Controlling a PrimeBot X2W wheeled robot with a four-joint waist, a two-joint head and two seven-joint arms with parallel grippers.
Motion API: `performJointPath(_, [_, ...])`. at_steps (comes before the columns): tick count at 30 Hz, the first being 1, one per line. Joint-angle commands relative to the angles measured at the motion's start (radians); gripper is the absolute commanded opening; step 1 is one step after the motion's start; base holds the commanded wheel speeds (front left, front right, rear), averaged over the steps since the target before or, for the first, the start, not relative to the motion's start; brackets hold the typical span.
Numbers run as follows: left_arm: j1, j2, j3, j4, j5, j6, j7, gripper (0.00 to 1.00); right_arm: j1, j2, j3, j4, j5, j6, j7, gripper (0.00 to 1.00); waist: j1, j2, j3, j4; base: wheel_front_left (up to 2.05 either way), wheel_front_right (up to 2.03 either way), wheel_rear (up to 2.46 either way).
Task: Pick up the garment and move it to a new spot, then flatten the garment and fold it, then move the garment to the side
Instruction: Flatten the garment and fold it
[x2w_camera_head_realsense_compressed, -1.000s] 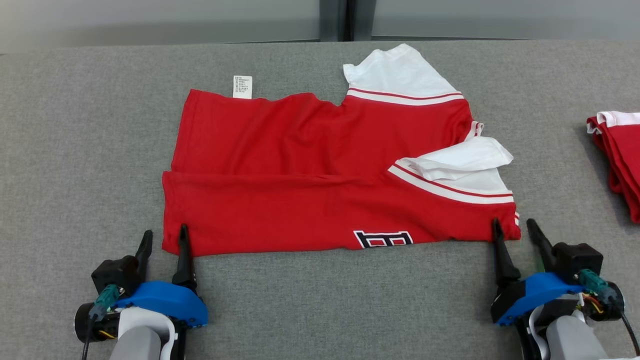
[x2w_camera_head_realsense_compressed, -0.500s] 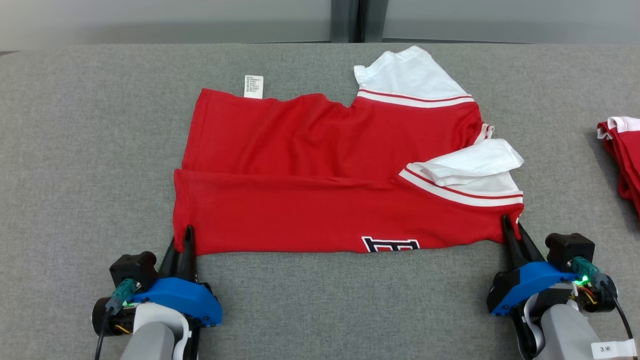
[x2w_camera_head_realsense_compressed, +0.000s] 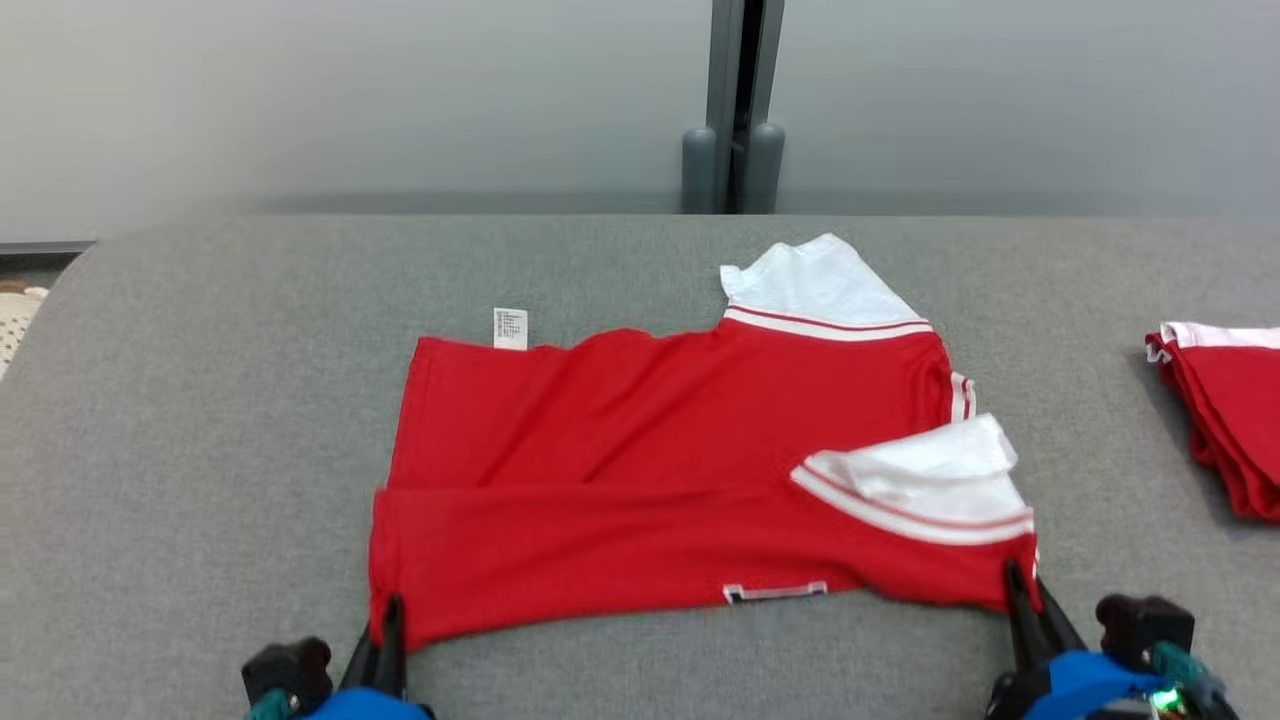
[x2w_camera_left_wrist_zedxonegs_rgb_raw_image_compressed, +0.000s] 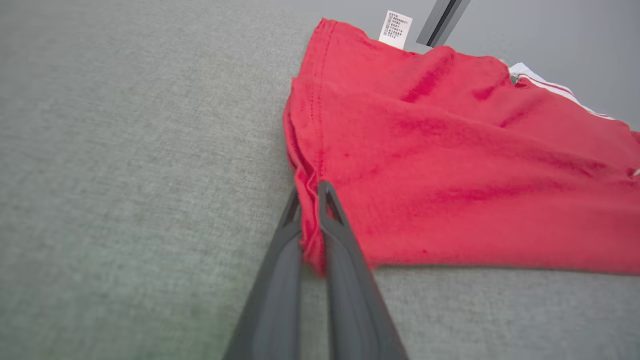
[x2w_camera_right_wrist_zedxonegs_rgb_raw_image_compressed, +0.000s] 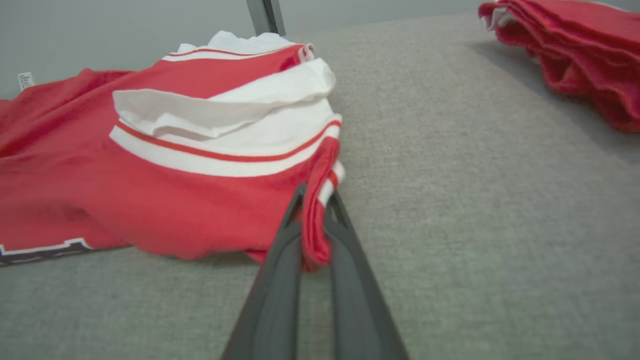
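Grey fabric-covered worktop (x2w_camera_head_realsense_compressed: 200, 430). Near its right edge, a pile of folded red and white clothes (x2w_camera_head_realsense_compressed: 1225, 420). Behind, a plain grey wall (x2w_camera_head_realsense_compressed: 350, 100), with a dark upright post (x2w_camera_head_realsense_compressed: 737, 100) at the middle.

The red shirt (x2w_camera_head_realsense_compressed: 650, 440) has a white label (x2w_camera_head_realsense_compressed: 510, 328) with words too small to read. The right edge cuts off the red pile (x2w_camera_head_realsense_compressed: 1220, 420).

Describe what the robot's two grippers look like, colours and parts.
The left gripper has two long, tapering dark grey fingers, a blue housing and a black block. The right gripper matches, with a teal cable connector and a small green light.
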Motion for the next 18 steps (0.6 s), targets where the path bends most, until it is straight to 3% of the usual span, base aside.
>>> performJointPath(1, [0.041, 0.002, -0.001, 0.002, -0.009, 0.009, 0.0, 0.0, 0.05, -0.003, 0.003, -0.003, 0.012, 0.0, -0.001, 0.0, -0.0002, -0.0001, -0.051, -0.019, 0.0, 0.0, 0.0])
performJointPath(10, [0.19, 0.002, -0.023, -0.002, -0.058, 0.034, 0.0, 0.0, 0.203, -0.003, 0.003, -0.049, 0.067, 0.0, -0.001, 0.0, -0.0002, -0.0001, -0.121, -0.013, 0.0, 0.0, 0.0])
performJointPath(11, [0.194, 0.002, -0.027, -0.008, -0.058, 0.037, 0.0, 0.21, 0.208, -0.003, 0.011, -0.048, 0.071, 0.0, -0.001, 0.0, -0.0002, -0.0001, -0.12, -0.012, 0.0, 0.0, 0.0])
performJointPath(12, [0.198, 0.002, -0.031, -0.012, -0.057, 0.04, 0.0, 1.0, 0.208, -0.003, 0.014, -0.047, 0.075, 0.0, -0.001, 0.34, -0.0002, -0.0001, -0.118, -0.011, 0.0, 0.0, 0.0])
performJointPath(13, [0.2, 0.002, -0.035, -0.019, -0.055, 0.043, 0.0, 1.0, 0.206, -0.003, 0.015, -0.045, 0.077, 0.0, -0.001, 1.0, -0.0002, -0.0001, -0.115, -0.009, 0.0, 0.0, 0.0])
performJointPath(18, [0.156, 0.002, -0.021, -0.086, -0.05, 0.063, 0.0, 1.0, 0.154, -0.002, -0.003, -0.063, 0.068, 0.0, -0.001, 1.0, -0.0002, -0.0001, -0.078, -0.001, 0.0, 0.0, 0.0])
